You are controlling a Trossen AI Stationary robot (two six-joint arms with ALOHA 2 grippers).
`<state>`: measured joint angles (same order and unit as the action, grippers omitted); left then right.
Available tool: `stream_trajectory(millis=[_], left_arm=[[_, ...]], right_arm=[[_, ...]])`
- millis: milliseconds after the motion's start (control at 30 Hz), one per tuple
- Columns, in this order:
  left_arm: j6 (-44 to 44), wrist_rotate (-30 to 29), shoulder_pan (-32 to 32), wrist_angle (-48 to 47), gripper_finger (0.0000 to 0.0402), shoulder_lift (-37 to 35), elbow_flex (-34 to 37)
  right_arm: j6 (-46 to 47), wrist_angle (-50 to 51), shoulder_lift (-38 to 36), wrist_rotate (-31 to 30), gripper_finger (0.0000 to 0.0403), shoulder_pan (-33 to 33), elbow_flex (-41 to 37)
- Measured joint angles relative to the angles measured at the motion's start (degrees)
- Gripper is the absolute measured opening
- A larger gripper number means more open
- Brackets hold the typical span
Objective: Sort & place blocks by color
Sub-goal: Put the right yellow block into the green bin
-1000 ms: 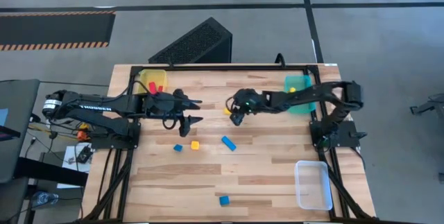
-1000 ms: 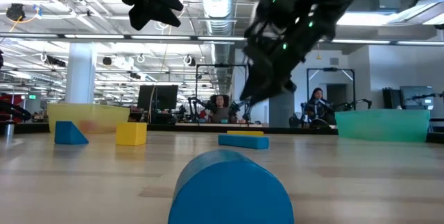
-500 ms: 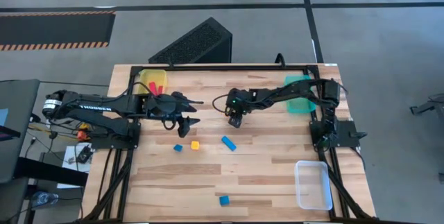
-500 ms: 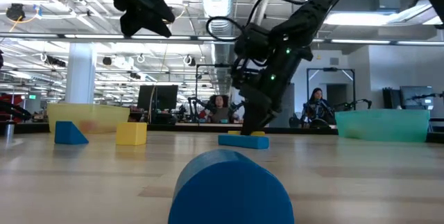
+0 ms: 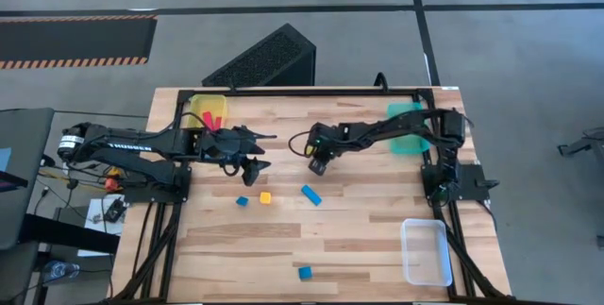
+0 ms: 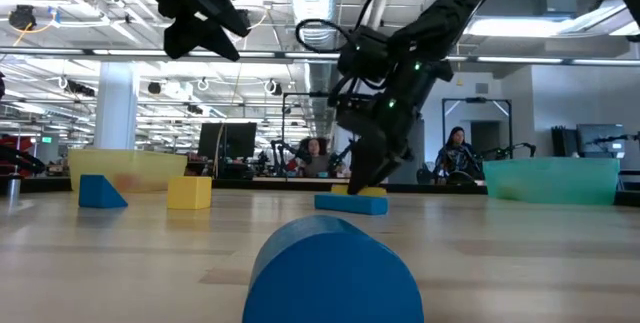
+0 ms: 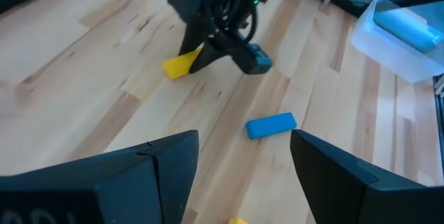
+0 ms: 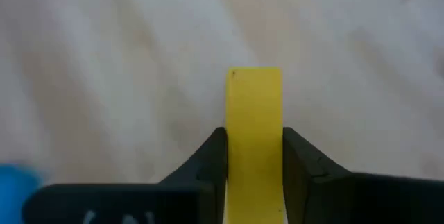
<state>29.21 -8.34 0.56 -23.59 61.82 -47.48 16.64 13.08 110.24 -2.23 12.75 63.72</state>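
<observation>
My right gripper (image 5: 316,161) is down at the table's middle, shut on a yellow bar block (image 8: 254,102), which also shows in the left wrist view (image 7: 177,66). My left gripper (image 5: 259,152) hangs open and empty above the table, left of it. Loose on the wood lie a small blue block (image 5: 243,201), a yellow cube (image 5: 265,196), a blue bar (image 5: 310,193) and a blue rounded block (image 5: 305,273). The yellow tray (image 5: 209,110) holds red blocks. My right gripper pinches the yellow bar's near end (image 8: 254,151) between its two fingers (image 8: 215,156), one on each long side. The fingers come from above, slanting down, and lie along the bar. The bar lies flat on the table (image 6: 365,193).
A teal tray (image 5: 408,127) stands at the far right with a yellow piece in it, and a clear tray (image 5: 425,251) at the near right corner. A black slatted box (image 5: 264,59) lies beyond the far edge. Bare wood spans the near middle.
My right gripper has come down from above the table onto the yellow bar, shifting a little toward the table's left. My left gripper has drawn back slightly toward the left. The loose blocks have stayed put.
</observation>
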Motion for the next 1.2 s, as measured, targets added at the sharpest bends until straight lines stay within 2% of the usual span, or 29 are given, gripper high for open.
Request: stream_trajectory(millis=[167, 400, 500, 733, 933, 1100, 1200], left_arm=[[1.81, 0.39, 0.0, 0.0, 0.0214, 0.0, 0.0], [1.93, 0.58, -0.02, 2.06, 0.0214, 0.0, 0.0], [1.32, 1.01, 0.0, 3.47, 0.0214, 0.0, 0.0], [0.9, -1.64, 0.01, 4.21, 0.0214, 0.0, 0.0], [-1.75, -0.91, 0.19, 5.83, 0.0214, 0.02, 0.0], [-4.27, 2.03, 0.06, 13.04, 0.0214, 0.02, 0.0], [-4.39, 1.66, 0.06, 15.77, 0.0214, 0.02, 0.0]], right_arm=[[3.49, 0.48, -2.95, 1.5, 0.0092, -1.09, -0.19], [8.44, -0.05, -8.76, -0.64, 0.0101, -4.64, -0.15], [9.52, -0.02, -12.3, -4.13, 0.0102, -7.13, -0.14], [10.55, 3.56, -21.39, -17.98, 0.0095, -11.8, -0.06], [15.44, 18.76, -27.74, -28.13, 0.0095, -12.73, -0.03], [25.42, 36.54, -32.42, -35.27, 0.0095, -11.46, -0.4], [31.59, 45.15, -35.26, -36.94, 0.0095, -9.15, -3.01]])
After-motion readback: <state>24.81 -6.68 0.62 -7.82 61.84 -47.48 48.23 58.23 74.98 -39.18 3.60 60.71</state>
